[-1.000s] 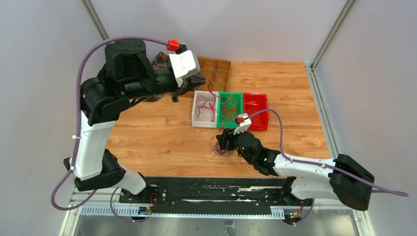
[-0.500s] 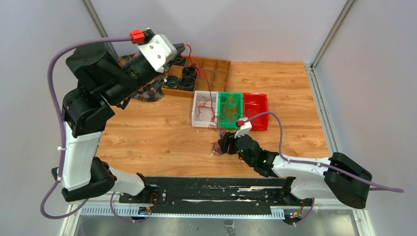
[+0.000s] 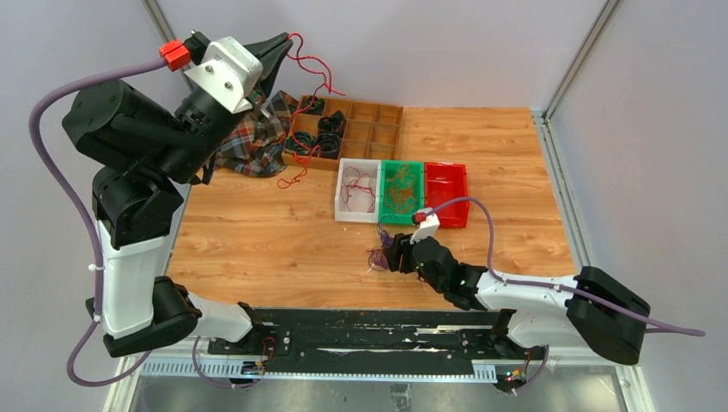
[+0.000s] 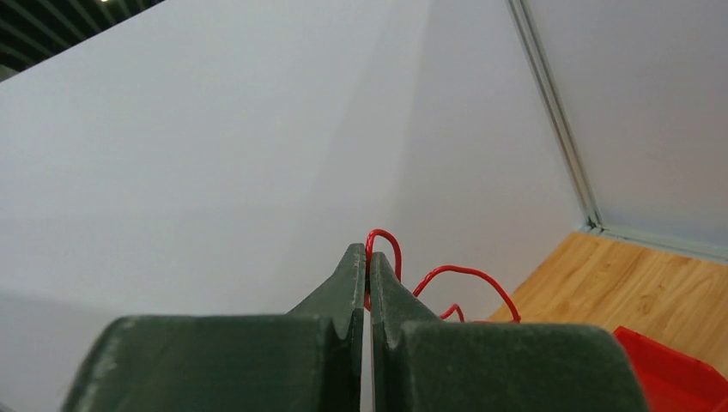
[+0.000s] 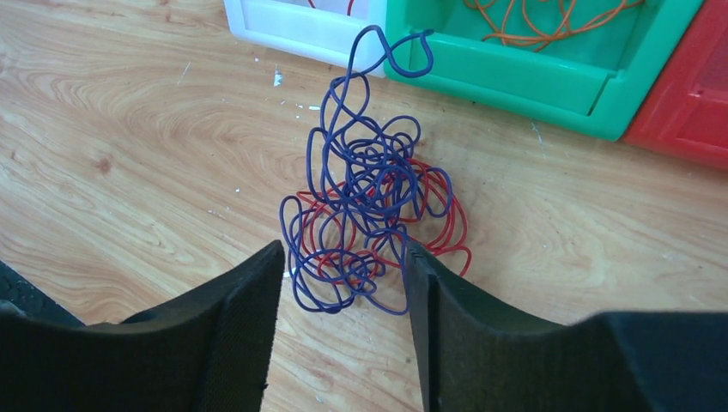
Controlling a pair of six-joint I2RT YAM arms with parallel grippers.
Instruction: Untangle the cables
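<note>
1. Left gripper (image 3: 279, 43): I see it high above the far-left corner of the table (image 3: 275, 232), pointing up and right. In the left wrist view its jaws (image 4: 369, 262) are pressed together, pinching a red cable (image 4: 464, 273) at the very tips.

2. Red cable (image 3: 311, 64): it arcs out of the tips, then hangs down in loose kinks. Its lower end hangs free in the air, seen just in front of the tray (image 3: 378, 129) and beside the cloth (image 3: 249, 142).

3. Right gripper (image 3: 391, 255): it is low over the near-centre of the table. In the right wrist view its jaws (image 5: 342, 257) are spread and straddle the near end of the tangle (image 5: 365, 215). I cannot tell whether either finger touches a loop.

4. Tangle (image 3: 378, 257): purple-blue cable is knotted with red cable, and it lies flat on the table just in front of the bins. One purple-blue loop reaches up against the seam between the white bin (image 5: 300, 30) and the green bin (image 5: 515, 77).

5. Bins: white bin (image 3: 339, 210), green bin (image 3: 384, 167) and red bin (image 3: 455, 219) stand side by side, touching. Red loops (image 3: 359, 187) lie in the white bin, and orange cables (image 3: 399, 193) lie in the green bin.

6. Tray: black rings (image 3: 326, 133) sit in its left compartments.
</note>
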